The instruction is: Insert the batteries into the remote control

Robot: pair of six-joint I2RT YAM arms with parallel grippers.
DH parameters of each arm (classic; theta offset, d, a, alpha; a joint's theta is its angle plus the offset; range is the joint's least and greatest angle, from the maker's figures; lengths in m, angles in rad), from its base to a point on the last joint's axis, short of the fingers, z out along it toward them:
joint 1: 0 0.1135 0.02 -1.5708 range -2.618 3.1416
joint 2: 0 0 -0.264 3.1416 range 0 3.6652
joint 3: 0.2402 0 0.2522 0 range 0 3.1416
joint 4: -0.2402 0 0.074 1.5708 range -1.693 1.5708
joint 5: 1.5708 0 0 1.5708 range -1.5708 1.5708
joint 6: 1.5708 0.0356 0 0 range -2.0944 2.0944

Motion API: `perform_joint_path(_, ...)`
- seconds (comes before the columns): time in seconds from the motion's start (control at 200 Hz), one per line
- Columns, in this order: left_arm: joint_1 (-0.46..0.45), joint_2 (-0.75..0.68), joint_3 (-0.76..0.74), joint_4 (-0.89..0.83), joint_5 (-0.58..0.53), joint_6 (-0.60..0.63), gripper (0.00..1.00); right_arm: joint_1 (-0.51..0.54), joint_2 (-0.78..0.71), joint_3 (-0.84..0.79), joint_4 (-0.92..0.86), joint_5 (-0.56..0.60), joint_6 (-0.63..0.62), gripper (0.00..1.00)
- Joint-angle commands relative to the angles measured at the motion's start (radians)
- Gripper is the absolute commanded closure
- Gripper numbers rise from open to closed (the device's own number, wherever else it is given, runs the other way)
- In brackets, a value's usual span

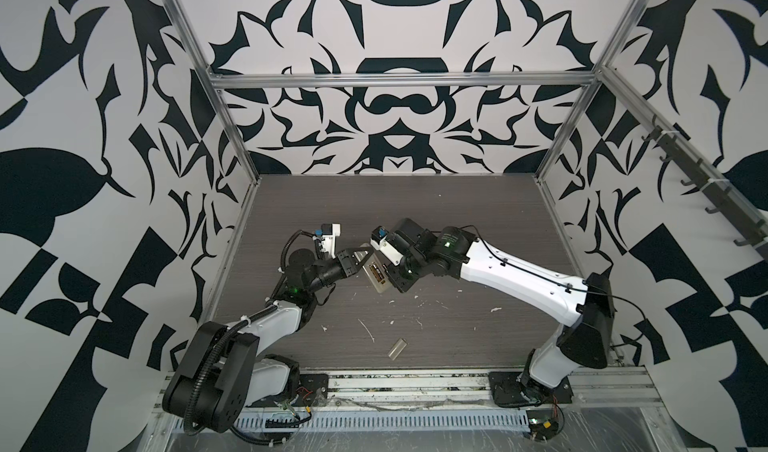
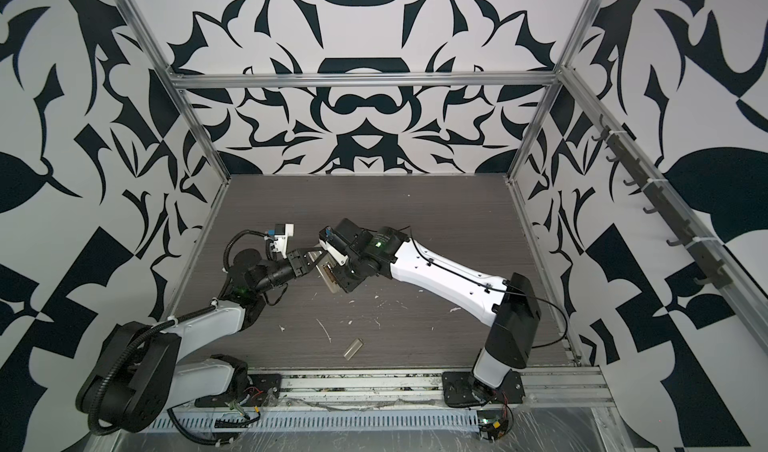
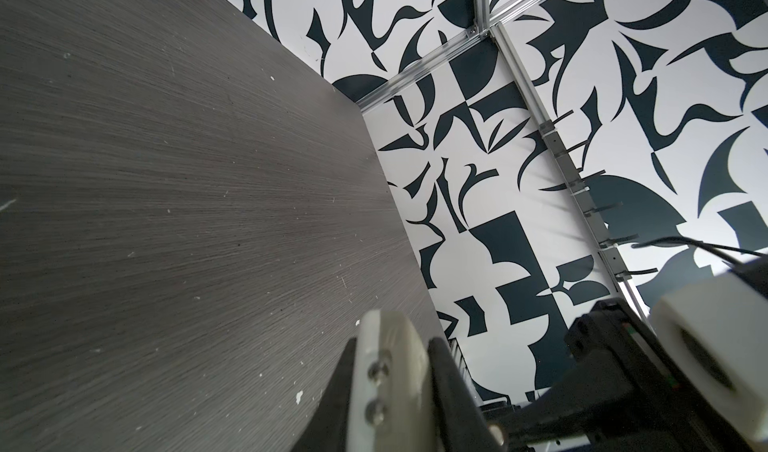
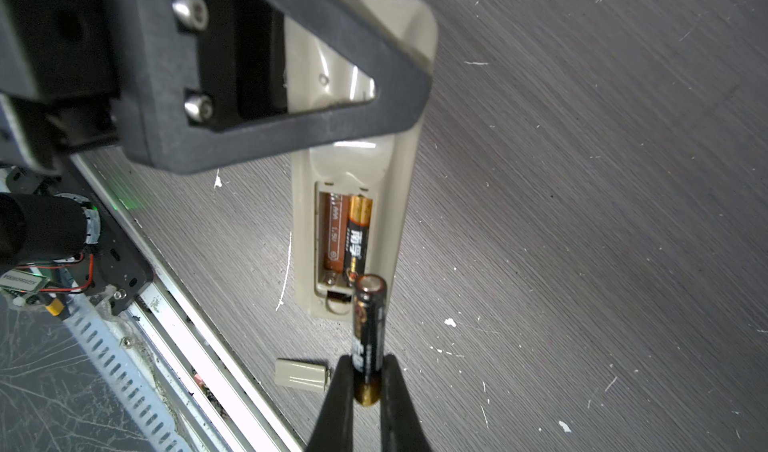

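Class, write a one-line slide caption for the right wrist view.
Right gripper holds the second battery at the open recess of the remote, first battery seated; left gripper clamps the remote.

On the remote control (image 4: pixel 401 221), the empty slot reads "AAA 1.5V"; the seated battery (image 4: pixel 358 238) bears "南孚" (held battery (image 4: pixel 368 329): blurred).

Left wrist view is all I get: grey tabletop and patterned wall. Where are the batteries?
Observer: One dark cylindrical battery with a gold band lies in the open recess of the slim beige plastic remote control.
Operator: And the second one?
Observer: The right gripper pinches the second battery near its gold end, beside the remote.
Operator: Is anything steadying the remote?
Observer: Yes, the left gripper is shut on its end away from the recess.
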Motion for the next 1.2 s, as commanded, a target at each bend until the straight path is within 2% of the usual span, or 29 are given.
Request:
perform_joint_path(0.0,-0.011,0.013,-0.005,0.077,-0.020,-0.026,1.00,-0.001,0.013,0.064,-0.061,-0.001,0.010,1.00)
perform_joint_path(0.475,-0.018,0.092,-0.020,0.168,-0.026,-0.082,1.00,0.010,0.095,0.125,-0.084,0.000,0.020,1.00)
perform_joint_path(0.86,-0.017,0.197,-0.050,0.382,-0.031,-0.179,1.00,0.011,0.161,0.171,-0.116,-0.001,0.031,1.00)
perform_joint_path(1.195,-0.017,0.176,-0.048,0.350,-0.037,-0.162,1.00,0.010,0.194,0.195,-0.156,0.019,0.033,1.00)
